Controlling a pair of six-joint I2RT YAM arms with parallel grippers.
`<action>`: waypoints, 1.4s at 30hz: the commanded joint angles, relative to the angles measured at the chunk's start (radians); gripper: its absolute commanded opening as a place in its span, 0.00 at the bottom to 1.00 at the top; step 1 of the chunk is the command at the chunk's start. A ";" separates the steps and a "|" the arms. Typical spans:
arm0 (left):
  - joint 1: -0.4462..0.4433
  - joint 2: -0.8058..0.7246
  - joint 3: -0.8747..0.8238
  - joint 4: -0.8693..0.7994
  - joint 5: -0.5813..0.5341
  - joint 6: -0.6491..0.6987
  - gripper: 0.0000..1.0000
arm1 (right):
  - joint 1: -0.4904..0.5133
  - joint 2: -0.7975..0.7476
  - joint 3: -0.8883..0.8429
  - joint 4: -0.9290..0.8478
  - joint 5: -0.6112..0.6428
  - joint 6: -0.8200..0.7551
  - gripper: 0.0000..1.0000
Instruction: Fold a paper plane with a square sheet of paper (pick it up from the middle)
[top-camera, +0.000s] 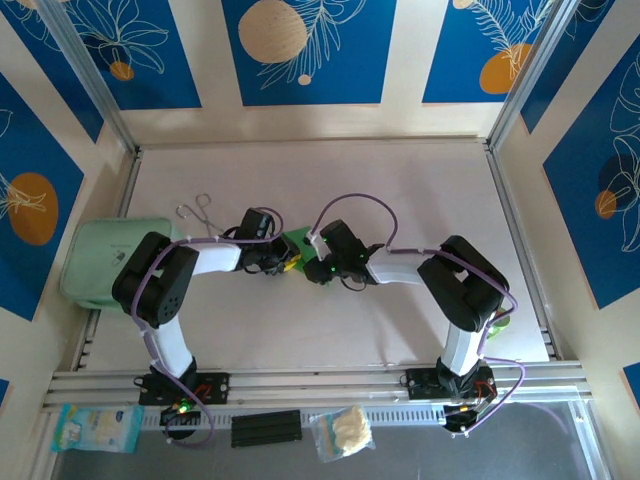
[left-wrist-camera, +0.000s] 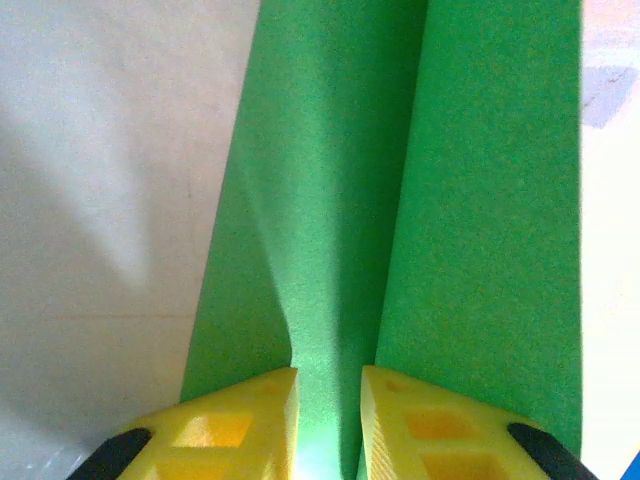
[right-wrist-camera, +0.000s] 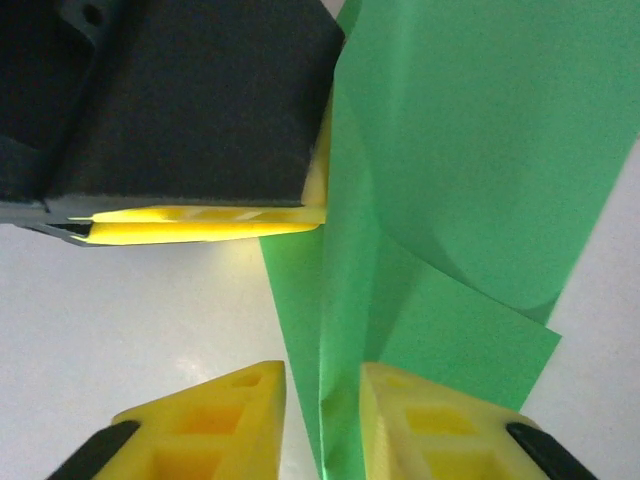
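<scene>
The bright green sheet of paper (top-camera: 297, 241) sits at the middle of the table between both grippers, folded lengthwise with a raised centre ridge and a flap to each side. In the left wrist view the paper (left-wrist-camera: 480, 200) runs away from my left gripper (left-wrist-camera: 329, 385). Its yellow jaws stand a narrow gap apart with the ridge in the gap. My right gripper (right-wrist-camera: 322, 380) is narrowly open around the upright fold of the paper (right-wrist-camera: 470, 130), with bare table showing beside it. The left gripper's fingers (right-wrist-camera: 200, 225) face it, their tips at the paper's edge.
A pale mint pouch (top-camera: 105, 260) lies at the table's left edge, with metal forceps (top-camera: 197, 210) behind the left arm. Small bags (top-camera: 97, 430) (top-camera: 343, 430) and a black block (top-camera: 265, 428) lie below the front rail. A small green item (top-camera: 500, 320) sits by the right arm.
</scene>
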 joint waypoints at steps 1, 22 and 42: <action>-0.010 0.028 0.007 -0.071 -0.013 0.013 0.25 | 0.017 -0.014 -0.006 -0.016 0.091 -0.016 0.31; -0.010 0.024 0.009 -0.076 -0.009 0.016 0.25 | 0.082 0.016 0.010 -0.019 0.292 -0.051 0.34; -0.010 0.017 0.004 -0.079 -0.011 0.016 0.25 | 0.084 0.022 0.013 -0.012 0.229 -0.049 0.13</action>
